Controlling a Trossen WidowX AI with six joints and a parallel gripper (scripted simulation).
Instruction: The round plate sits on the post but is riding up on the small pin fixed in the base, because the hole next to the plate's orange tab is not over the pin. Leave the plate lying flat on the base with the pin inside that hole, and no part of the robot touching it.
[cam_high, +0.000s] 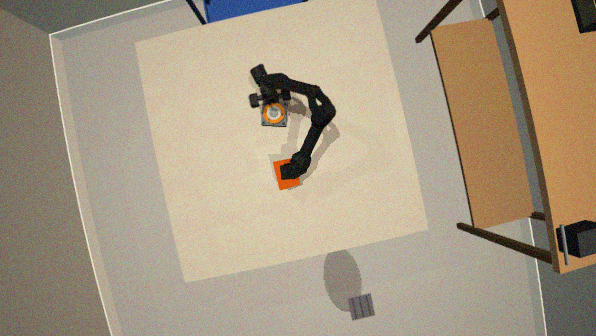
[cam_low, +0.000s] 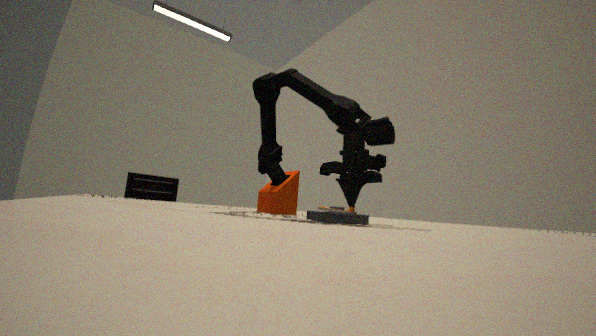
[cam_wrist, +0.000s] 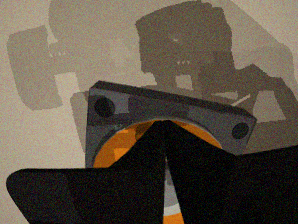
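Note:
The round plate (cam_high: 274, 121) (cam_low: 327, 208) (cam_wrist: 105, 154) is orange with a pale centre and lies over the square dark grey base (cam_high: 283, 124) (cam_low: 330, 217) (cam_wrist: 200, 111). My gripper (cam_low: 351, 206) (cam_wrist: 162, 128) is shut and empty, pointing down, its tips low at the plate's rim. In the exterior view an orange bit shows right under the tips; it may be the tab. Contact cannot be told for sure. In the wrist view the fingers cover much of the plate. The pin and the tab's hole are not visible, and the plate's tilt is hard to judge.
The arm's orange mount (cam_high: 281, 184) (cam_low: 277, 202) stands beside the base, with the arm arching over from it. Dark round holes (cam_wrist: 104, 106) (cam_wrist: 240, 131) show in the base's corners. A wooden table (cam_high: 555, 150) stands at the far right.

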